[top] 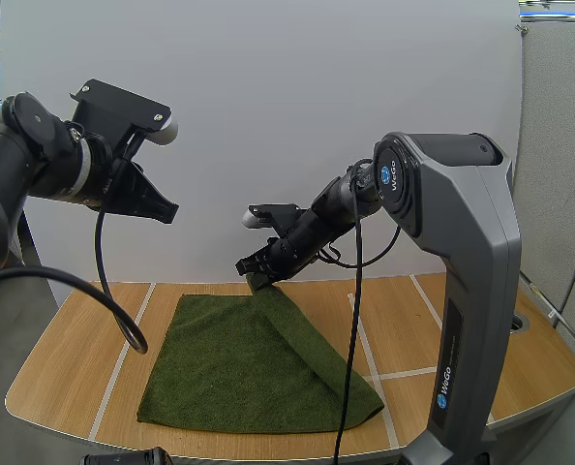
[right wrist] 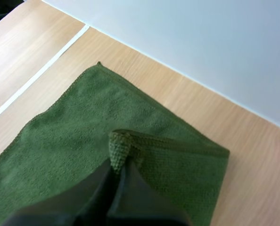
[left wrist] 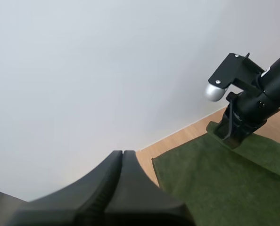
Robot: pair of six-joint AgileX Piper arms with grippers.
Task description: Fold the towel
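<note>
right gripper (top: 258, 272): clenched on a corner of the green towel (top: 237, 373). in the right wrist view the pinched corner stands up as a small bunched tip between the two black fingers. the gripper sits low over the cloth at the towel's far edge.

fold: from the pinched corner a band of towel lies doubled over on itself. in the high view it runs down the right side of the cloth toward the near right corner. in the right wrist view its stitched edge shows as a ridge just beside the fingers. the rest of the towel lies flat and spread, with its far left corner near the white back wall (top: 268, 116).

towel position: on the wooden table (top: 70, 354), about the middle. a white tape line (top: 121, 360) runs just beside its left edge, and its near edge lies close to the table's front rim.

left gripper (top: 162, 208): raised well above the table at the left, apart from the towel. its fingers lie together as one dark wedge with nothing between them. in the left wrist view the right gripper touches the cloth at the towel's far edge.
</note>
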